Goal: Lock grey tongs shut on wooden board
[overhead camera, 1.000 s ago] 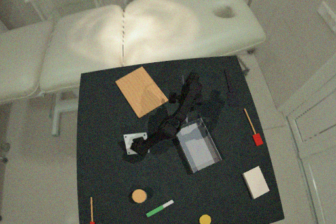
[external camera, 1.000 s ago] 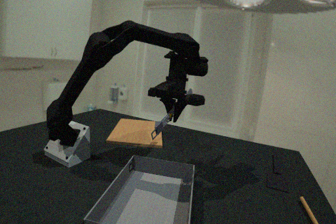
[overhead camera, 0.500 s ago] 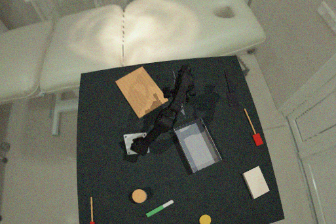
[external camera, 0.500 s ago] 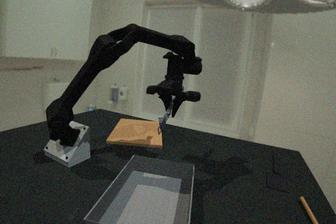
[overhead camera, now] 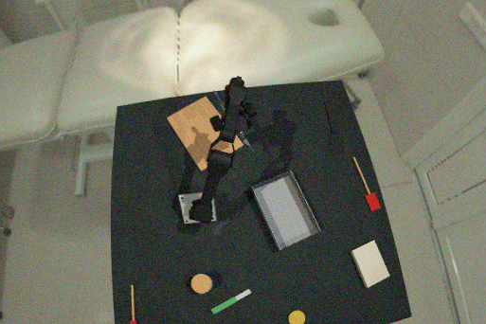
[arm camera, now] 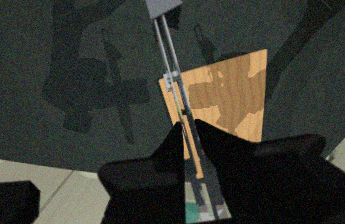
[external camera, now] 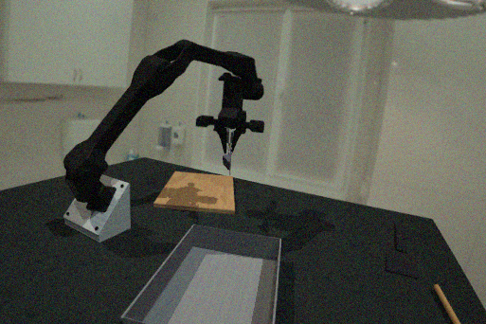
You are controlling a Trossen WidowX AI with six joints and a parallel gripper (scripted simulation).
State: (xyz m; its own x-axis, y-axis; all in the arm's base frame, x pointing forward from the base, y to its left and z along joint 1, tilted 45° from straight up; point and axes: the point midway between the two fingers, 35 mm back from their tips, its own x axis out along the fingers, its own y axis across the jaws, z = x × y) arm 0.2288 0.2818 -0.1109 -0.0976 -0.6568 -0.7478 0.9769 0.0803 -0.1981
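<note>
The grey tongs are held in the air above the wooden board, near its right side in the top view. In the wrist view their two arms lie close together, nearly parallel, with a grey end piece at the top. Whether the lock is engaged cannot be told. My gripper points down and is shut on the tongs. In the top view the arm hides the fingertips and the middle of the tongs. The roasting tin holds no tongs.
My arm's base plate stands left of the tin. A red-headed stick and a cream block lie at the right. A tan disc, a green and white bar and a yellow disc are at the bottom.
</note>
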